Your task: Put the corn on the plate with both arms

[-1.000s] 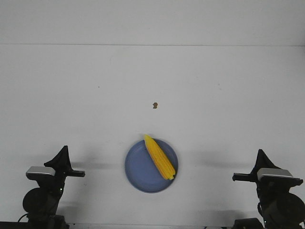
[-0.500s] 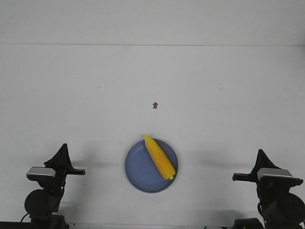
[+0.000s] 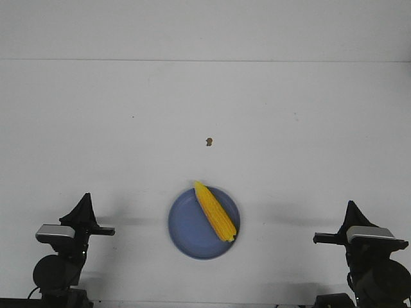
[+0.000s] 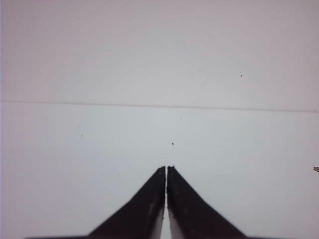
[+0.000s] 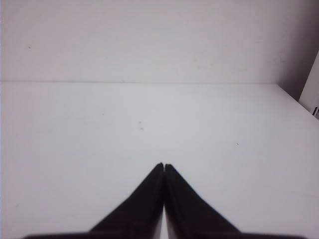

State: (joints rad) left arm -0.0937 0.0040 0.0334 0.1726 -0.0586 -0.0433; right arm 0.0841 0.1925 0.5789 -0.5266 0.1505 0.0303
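Note:
The yellow-orange corn [image 3: 215, 211] lies across the right half of the round periwinkle-blue plate [image 3: 186, 230], its paler tip over the far rim. The plate sits near the table's front edge, between the two arms. My left gripper [image 3: 85, 198] is at the front left, well apart from the plate, shut and empty; its jaws meet in the left wrist view [image 4: 166, 168]. My right gripper [image 3: 350, 205] is at the front right, also apart from the plate, shut and empty, as the right wrist view [image 5: 163, 165] shows. Neither wrist view shows the corn or plate.
A tiny brown speck [image 3: 209, 142] lies on the white table beyond the plate. The table's far edge meets a white wall. A dark edge shows at the far right of the right wrist view [image 5: 311, 69].
The left arm has barely moved over the last second. The corn, plate and right arm have not moved.

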